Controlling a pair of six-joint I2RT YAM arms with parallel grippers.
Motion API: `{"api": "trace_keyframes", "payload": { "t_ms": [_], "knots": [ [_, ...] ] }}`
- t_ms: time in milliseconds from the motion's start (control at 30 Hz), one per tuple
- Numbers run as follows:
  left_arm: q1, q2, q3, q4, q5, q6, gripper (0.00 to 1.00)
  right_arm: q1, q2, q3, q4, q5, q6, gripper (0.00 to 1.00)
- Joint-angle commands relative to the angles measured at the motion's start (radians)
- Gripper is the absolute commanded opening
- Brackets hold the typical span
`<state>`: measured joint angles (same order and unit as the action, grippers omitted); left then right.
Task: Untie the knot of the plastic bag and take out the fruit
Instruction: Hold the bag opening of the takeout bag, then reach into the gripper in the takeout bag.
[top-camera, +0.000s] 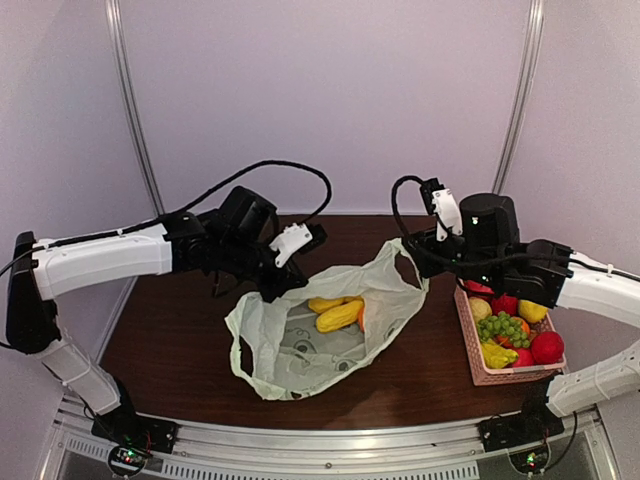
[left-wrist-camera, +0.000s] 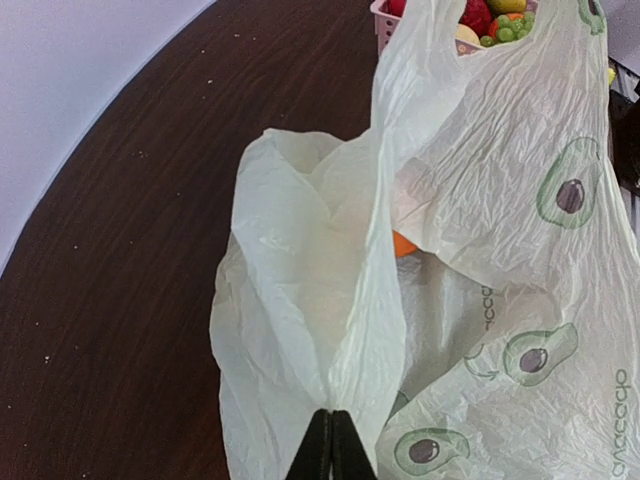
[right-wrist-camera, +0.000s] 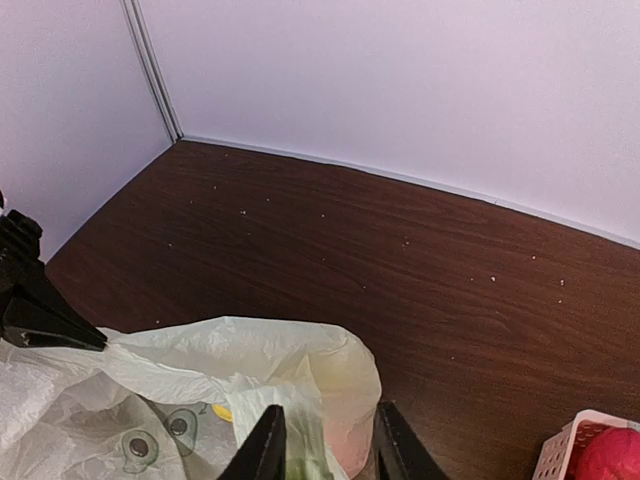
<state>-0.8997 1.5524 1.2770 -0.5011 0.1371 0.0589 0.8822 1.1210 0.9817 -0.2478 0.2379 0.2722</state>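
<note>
The fruit (top-camera: 338, 315), yellow pieces with a bit of orange, lies inside the plastic bag (top-camera: 300, 352). The bag sits upright in the middle of the counter (top-camera: 170, 340) with its mouth wide open. No knot shows; the two handle loops lie apart.

The left gripper (left-wrist-camera: 330, 415) is squeezed tight on a fold of the bag's rim. The fruit sits just beside it, a little lower, toward the right arm. The right gripper (right-wrist-camera: 330, 415) has its fingers apart with the other handle loop between them. It looks let go, but the view is too close to be sure.

If only the left side holds, the loose side may flop down and cover the fruit. A hard pull could rip the thin plastic. It could also drag the whole bag, so the fruit rolls out across the counter, away from the pink basket (top-camera: 470, 345).
</note>
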Motion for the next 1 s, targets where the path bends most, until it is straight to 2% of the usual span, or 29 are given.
{"api": "trace_keyframes", "payload": {
  "t_ms": [0,167,333,500,633,767,967],
  "knots": [
    [-0.002,-0.034,0.002,0.065,0.048,-0.017,0.0,0.002,-0.031,0.027,-0.049,-0.01,0.01,0.39],
    [0.0,-0.065,-0.023,0.101,0.076,-0.035,0.0,0.03,-0.088,0.048,-0.029,-0.089,-0.017,0.71],
    [0.013,-0.098,-0.078,0.167,0.106,-0.056,0.0,0.138,-0.1,0.078,-0.001,-0.125,-0.086,0.82],
    [0.028,-0.116,-0.118,0.203,0.121,-0.101,0.0,0.234,-0.018,0.11,0.035,-0.16,-0.117,0.81],
    [0.028,-0.139,-0.144,0.233,0.122,-0.121,0.0,0.279,0.106,0.136,0.043,-0.162,-0.105,0.74],
    [0.028,-0.151,-0.153,0.243,0.105,-0.131,0.0,0.305,0.206,0.1,0.162,-0.2,-0.062,0.7],
    [0.028,-0.16,-0.163,0.25,0.093,-0.136,0.0,0.305,0.347,0.067,0.202,-0.101,-0.013,0.64]
  ]
}}
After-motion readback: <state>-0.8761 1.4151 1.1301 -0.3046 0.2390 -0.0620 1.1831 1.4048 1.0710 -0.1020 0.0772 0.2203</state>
